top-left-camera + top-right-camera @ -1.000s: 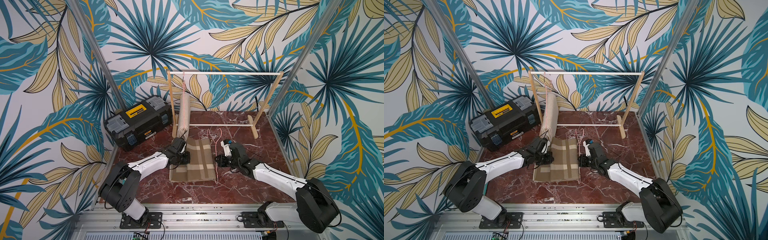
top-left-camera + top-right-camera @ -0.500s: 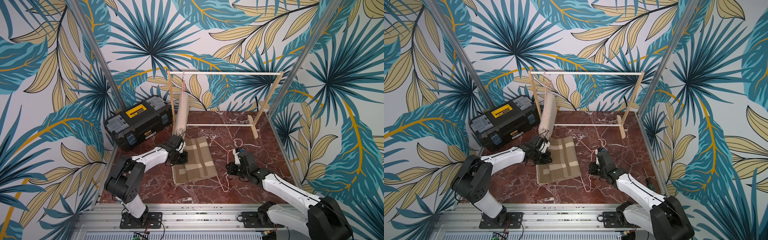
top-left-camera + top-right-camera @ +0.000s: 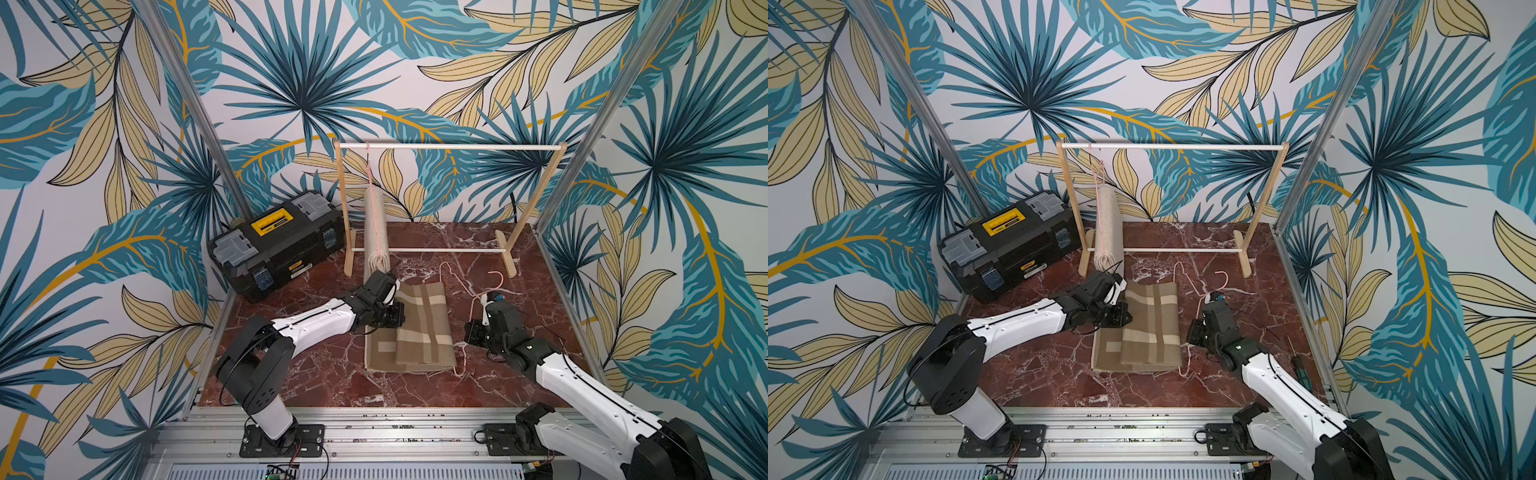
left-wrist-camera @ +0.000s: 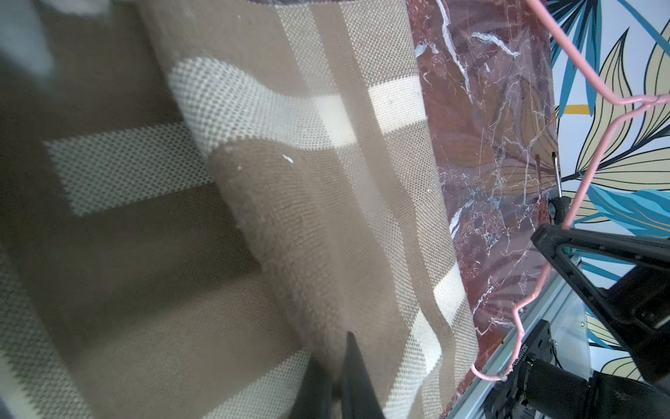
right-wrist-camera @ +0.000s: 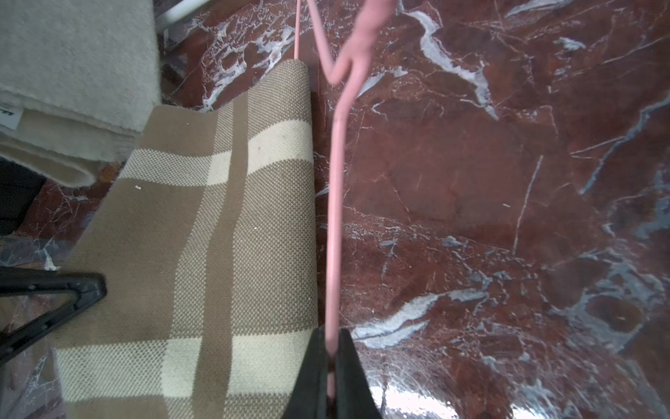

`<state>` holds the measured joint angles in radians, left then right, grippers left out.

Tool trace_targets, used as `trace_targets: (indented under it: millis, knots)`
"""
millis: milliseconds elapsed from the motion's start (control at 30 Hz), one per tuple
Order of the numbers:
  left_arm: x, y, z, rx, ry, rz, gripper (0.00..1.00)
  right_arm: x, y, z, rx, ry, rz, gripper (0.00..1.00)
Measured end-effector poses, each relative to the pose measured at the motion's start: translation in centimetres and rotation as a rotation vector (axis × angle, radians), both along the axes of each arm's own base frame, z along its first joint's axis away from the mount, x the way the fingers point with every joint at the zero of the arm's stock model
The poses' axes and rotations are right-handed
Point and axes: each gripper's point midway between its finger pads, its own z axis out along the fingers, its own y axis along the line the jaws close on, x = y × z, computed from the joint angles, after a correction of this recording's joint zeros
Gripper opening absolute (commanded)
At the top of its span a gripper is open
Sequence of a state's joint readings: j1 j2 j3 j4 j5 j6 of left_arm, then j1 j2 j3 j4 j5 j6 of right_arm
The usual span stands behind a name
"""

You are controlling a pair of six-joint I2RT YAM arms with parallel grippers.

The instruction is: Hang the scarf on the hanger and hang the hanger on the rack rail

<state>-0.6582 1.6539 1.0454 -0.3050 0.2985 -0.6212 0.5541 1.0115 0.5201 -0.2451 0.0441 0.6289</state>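
The right hand (image 5: 328,362) is clamping shut on the pink wire hanger (image 5: 335,203). It is pinching one straight run of the wire, so the frame is reaching out ahead of the fingers, just beside the long edge of the scarf (image 5: 203,254). From there it looks ready to slide under or through the cloth. The left hand (image 4: 340,366) is pressing shut on a raised fold of the scarf, probably lifting that layer to open a gap for the wire. The scarf, brown with pale checks, is lying folded on the desk (image 3: 332,374) between the two arms, not yet on the hanger.

Behind it, a wooden rack (image 3: 449,146) is carrying a beige cloth (image 3: 376,232) on a second hanger (image 3: 369,178), likely showing where the finished piece belongs. A black toolbox (image 3: 276,241) is sitting beside the rack's post.

The left wrist view's edge is cutting off part of the left hand's fingers, and in both top views the arm is covering the pinch, so how much cloth is caught is unclear. The hook is blurring out in the right wrist view. Whether the wire's near end is touching the desk cannot be told.
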Motion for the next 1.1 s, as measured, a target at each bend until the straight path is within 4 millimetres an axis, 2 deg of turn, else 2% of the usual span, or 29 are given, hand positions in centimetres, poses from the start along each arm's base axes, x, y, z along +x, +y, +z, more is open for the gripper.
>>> trace_targets:
  millis: [200,400,567,633,700,867,900,1000,1100]
  knots:
    - [1.2,2.5,-0.4,0.015,0.020,0.054,0.00,-0.1,-0.1,-0.7,-0.010,0.025,-0.004,0.00]
    - [1.7,4.5,2.4,0.019,-0.014,0.050,0.00,-0.1,-0.3,-1.1,-0.014,0.043,-0.007,0.00]
    - [0.4,5.5,2.5,0.013,0.005,0.034,0.00,-0.2,-0.7,-1.7,-0.030,0.068,-0.018,0.00]
    - [-0.3,6.1,1.7,0.017,0.025,0.038,0.00,-0.2,-0.8,-1.9,-0.033,0.071,-0.018,0.00]
    - [-1.0,6.8,0.0,0.027,0.056,0.049,0.00,-0.2,-0.8,-2.2,-0.038,0.080,-0.018,0.00]
    - [-3.7,8.9,-6.9,0.064,0.188,0.104,0.00,-0.3,-0.6,-2.9,-0.044,0.106,-0.010,0.00]
    - [-3.7,8.7,-7.6,0.043,0.207,0.103,0.00,-0.4,-0.5,-3.1,-0.046,0.112,-0.005,0.00]
    - [-2.1,8.0,-7.3,0.010,0.168,0.114,0.00,-0.3,-0.8,-3.3,-0.056,0.114,-0.014,0.00]
    - [-1.8,8.0,-7.0,0.018,0.158,0.112,0.00,-0.1,-0.9,-3.1,-0.064,0.105,-0.019,0.00]
